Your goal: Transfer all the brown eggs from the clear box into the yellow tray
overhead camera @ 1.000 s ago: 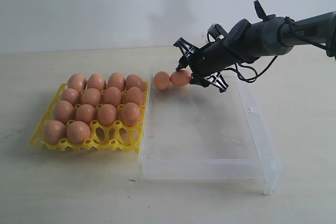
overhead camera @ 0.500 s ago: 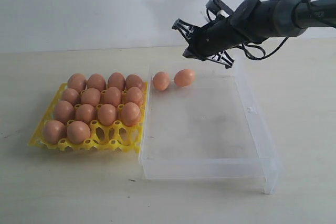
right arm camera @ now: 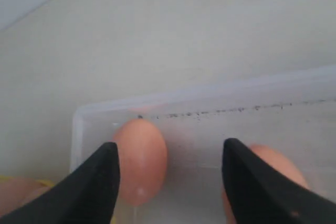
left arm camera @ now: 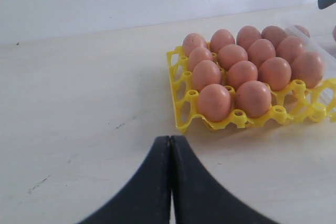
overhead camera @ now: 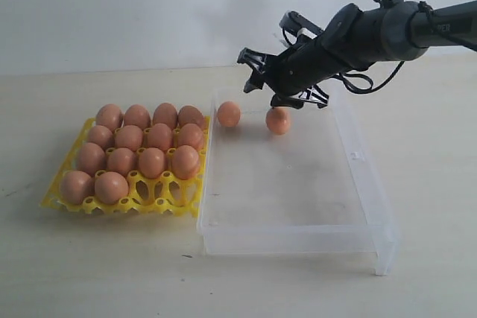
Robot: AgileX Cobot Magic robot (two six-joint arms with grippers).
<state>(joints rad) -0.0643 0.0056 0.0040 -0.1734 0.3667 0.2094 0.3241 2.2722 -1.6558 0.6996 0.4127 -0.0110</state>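
Observation:
Two brown eggs lie at the far end of the clear box (overhead camera: 298, 191): one (overhead camera: 229, 114) by the far left corner, the other (overhead camera: 278, 121) a little to its right. My right gripper (overhead camera: 259, 83) hangs open just above them, holding nothing. In the right wrist view its open gripper (right arm camera: 170, 144) shows one egg (right arm camera: 140, 158) beside one finger and the other egg (right arm camera: 278, 169) behind the other finger, near the box wall (right arm camera: 210, 98). The yellow tray (overhead camera: 56, 197) left of the box holds several brown eggs (overhead camera: 151, 161). My left gripper (left arm camera: 170, 139) is shut and empty over the bare table short of the tray (left arm camera: 179, 124).
The tray's front row has open cells (overhead camera: 168, 188) on its right side. The box's tall near rim (overhead camera: 298, 242) and right wall (overhead camera: 365, 161) stand above the tabletop. A pale wall (overhead camera: 149, 5) closes the back.
My right gripper lifted off the right-hand egg without it and now stands open slightly further left. That egg rolled to the right and nearer inside the box.

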